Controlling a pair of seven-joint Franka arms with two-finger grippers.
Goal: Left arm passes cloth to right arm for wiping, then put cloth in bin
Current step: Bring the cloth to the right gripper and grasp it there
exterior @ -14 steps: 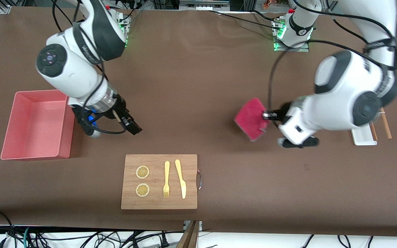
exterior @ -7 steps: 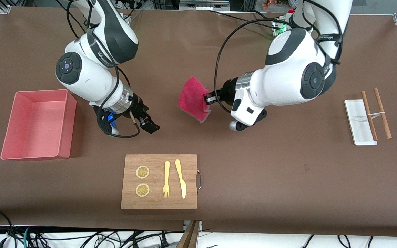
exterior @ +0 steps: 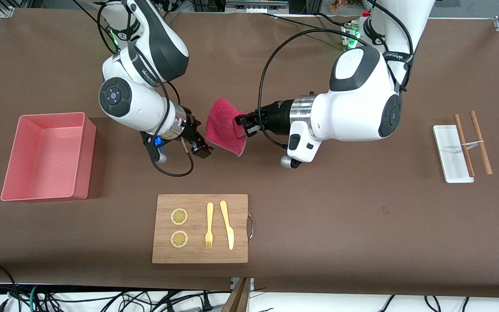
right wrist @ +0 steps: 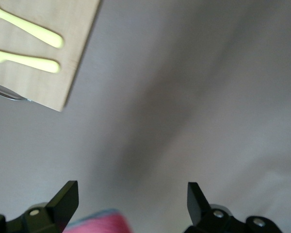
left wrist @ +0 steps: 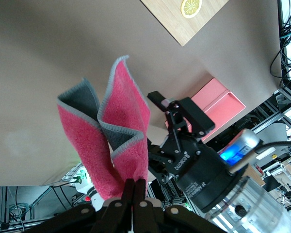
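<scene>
crimson-pink fuzzy cloth (exterior: 225,125), edged in grey, hangs in the air over the brown table (exterior: 319,208), pinched at one edge by the left gripper (exterior: 241,124), whose fingers are closed tight on it; in the left wrist view the cloth (left wrist: 111,141) falls in folds from those fingers (left wrist: 134,194). the right gripper (exterior: 200,145) is just beside the cloth, over bare table between the bin (exterior: 48,156) and the cloth, its fingers spread wide; in the right wrist view both fingertips (right wrist: 68,196) stand far apart with a pink corner of the cloth (right wrist: 99,224) showing at the frame edge between them, not gripped. the same gripper appears in the left wrist view (left wrist: 172,116), close to the cloth but apart from it. the bin, a salmon-pink rectangular box, sits toward the right arm's end of the table. a wooden board (exterior: 200,228) lies nearer the front camera than both grippers and carries two lemon slices (exterior: 179,216), a yellow fork (exterior: 209,225) and a yellow knife (exterior: 228,224). toward the left arm's end rest a small white tray (exterior: 448,151) and a pair of brown chopsticks (exterior: 477,141), one of them lying across the tray.
</scene>
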